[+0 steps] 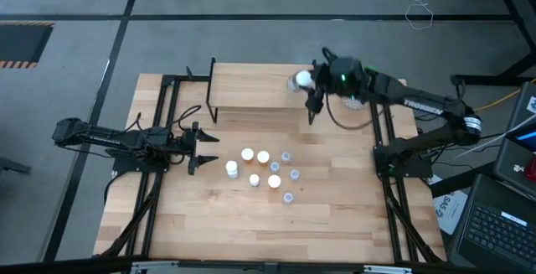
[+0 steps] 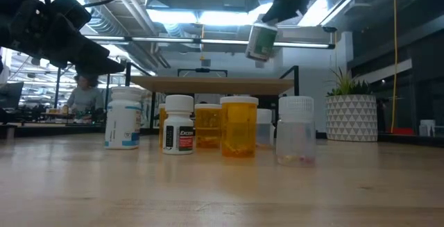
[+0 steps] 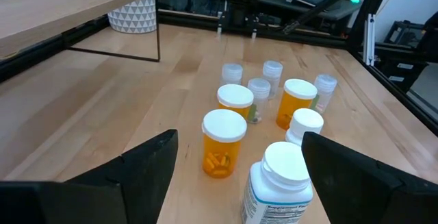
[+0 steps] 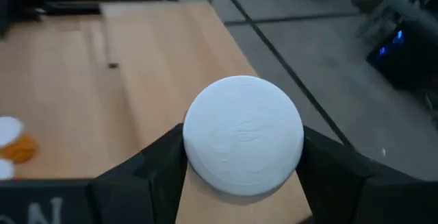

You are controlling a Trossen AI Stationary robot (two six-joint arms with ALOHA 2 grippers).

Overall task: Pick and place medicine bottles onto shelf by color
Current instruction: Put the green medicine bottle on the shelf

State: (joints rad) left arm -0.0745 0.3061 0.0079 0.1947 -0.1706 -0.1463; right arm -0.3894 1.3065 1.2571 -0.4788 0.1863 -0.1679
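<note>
**A:** Start from the big things. The wide light-wood tabletop (image 1: 218, 224) carries the low light-wood shelf on thin black legs (image 1: 251, 90) at its far edge. Your right gripper (image 4: 243, 157) is clamped on the larger white-capped bottle with a green label (image 2: 261, 41), held tilted in the air over the shelf's right end.

**B:** How should I set it down?

**A:** I'd say straighten the bottle first, then lower it until its base sits flat on the board, inside the edge, before you let the fingers part. Choose a spot that leaves the other colours their own stretch of board.

**B:** And the left side?

**A:** Your left gripper (image 1: 203, 149) waits low with its fingers spread wide and nothing between them, just beside the cluster: a white bottle with a blue label (image 3: 279, 186) nearest, then orange bottles (image 3: 223, 142) and small clear ones (image 3: 272, 75), all upright and close together on the table.

**B:** The room?

**A:** A white patterned pot with a green plant (image 2: 350, 116) stands by the shelf; beyond, a person (image 2: 84, 96) sits at a bench under bright ceiling lights.
</note>
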